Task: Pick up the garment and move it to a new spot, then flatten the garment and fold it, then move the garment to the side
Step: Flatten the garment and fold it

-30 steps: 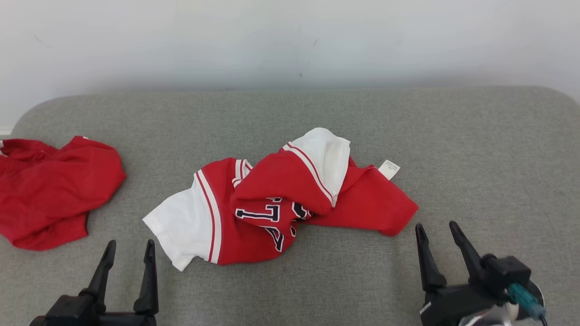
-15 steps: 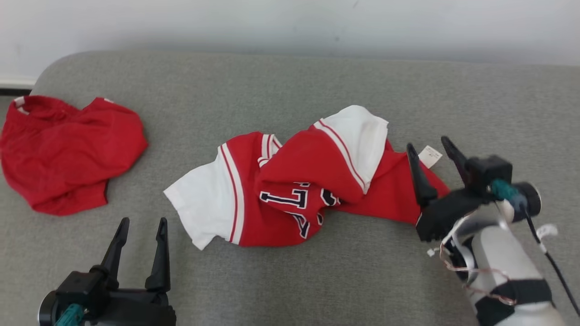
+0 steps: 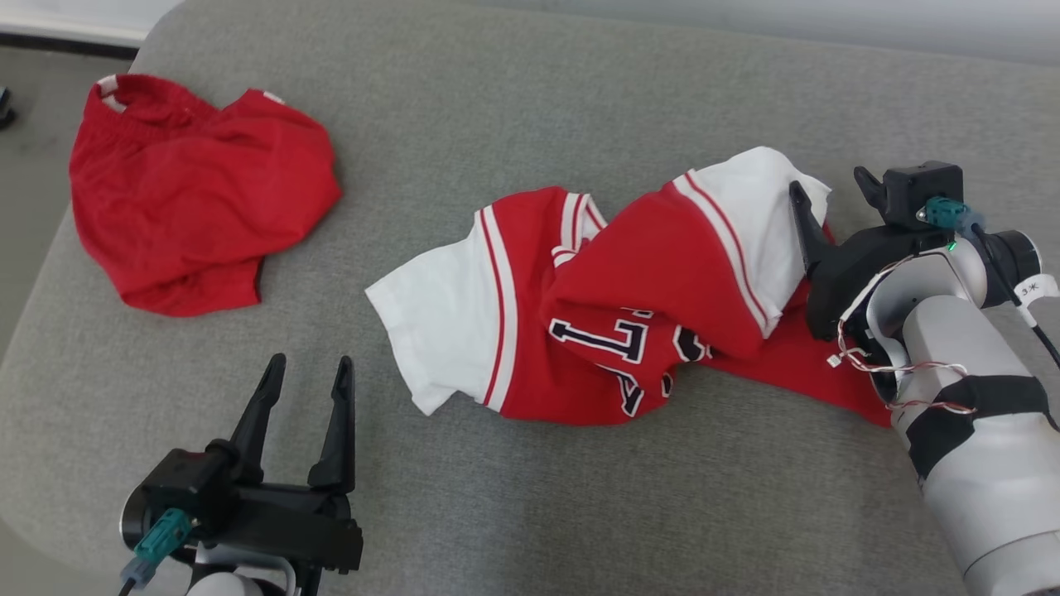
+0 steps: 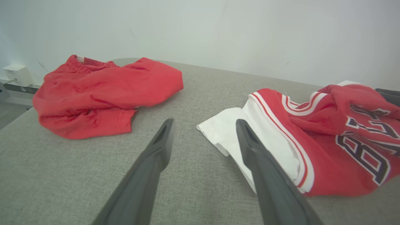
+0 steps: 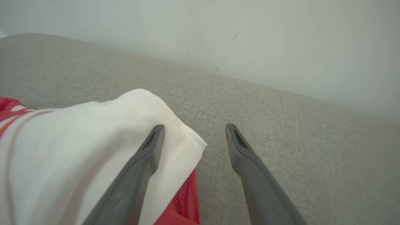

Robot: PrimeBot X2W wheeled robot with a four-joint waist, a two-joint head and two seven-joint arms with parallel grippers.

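Fingers of the right gripper (image 3: 828,184) are spread wide and hold nothing. In the right wrist view one finger (image 5: 147,153) lies over the white corner of the garment (image 3: 629,306) and the other is over bare grey cushion (image 3: 530,99). I cannot tell whether it touches the cloth. The left gripper (image 3: 310,364) is also spread and empty, low at the near left, pointing at the gap between the garment's white sleeve end and a second red garment (image 3: 199,190).

Garment position: mid-cushion, crumpled and twisted, dark lettering partly folded under, white panels at both ends.

Progress: nothing is done yet. The garment is not lifted, moved, flattened or folded. Judged step: approach for the first pick at the right end. Still to do: grasp, relocate, spread flat, fold, set aside.

Against one second ago: the head camera has tipped down and turned, so the whole scene sits differently. The right arm has reached from the near right corner up to the garment's far right end and now hides the small white label. The left gripper is much as it was. The garment's crumple looks unchanged.
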